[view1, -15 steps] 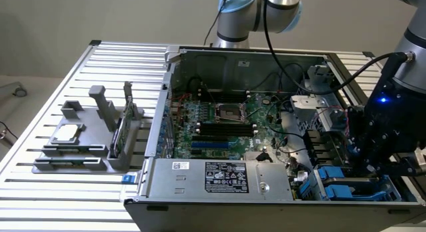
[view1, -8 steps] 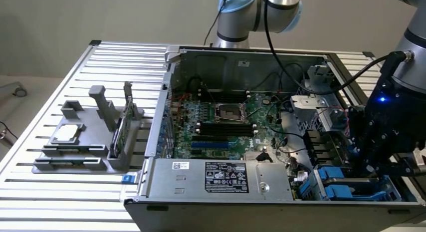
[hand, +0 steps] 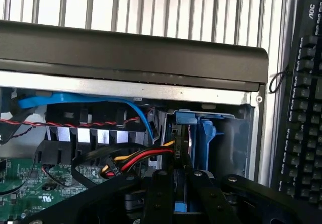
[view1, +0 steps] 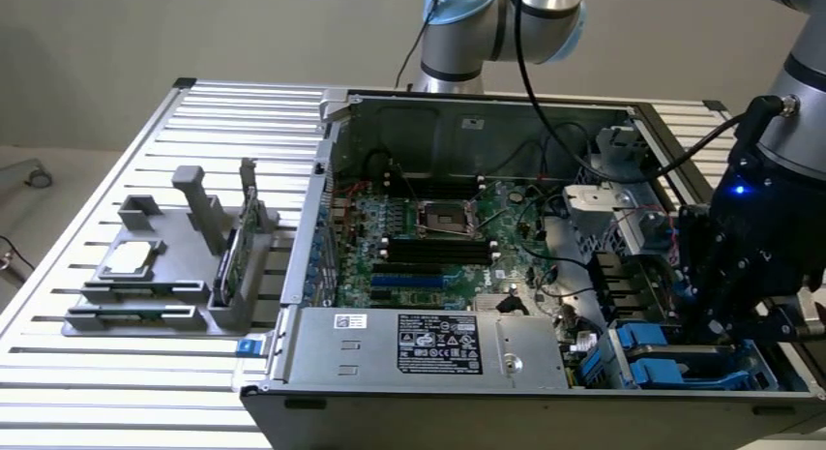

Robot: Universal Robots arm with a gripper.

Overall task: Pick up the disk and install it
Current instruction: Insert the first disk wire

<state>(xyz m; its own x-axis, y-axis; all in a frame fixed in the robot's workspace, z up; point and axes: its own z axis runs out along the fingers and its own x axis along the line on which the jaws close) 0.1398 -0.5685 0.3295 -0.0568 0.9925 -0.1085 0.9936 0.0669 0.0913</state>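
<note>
The tool stood narrow, clamped on the disk, which sat edge-on between its fingers with a blue rail showing. Just ahead of the tool was the blue drive bay, in a corner of the open computer case. A keyboard lay beyond the case wall on the counter.

Robotics lab test bench, open computer case lying on a slatted aluminium table, robot arm base standing behind the case, grey parts fixture sitting beside the case, keyboard lying just outside the case wall
</note>
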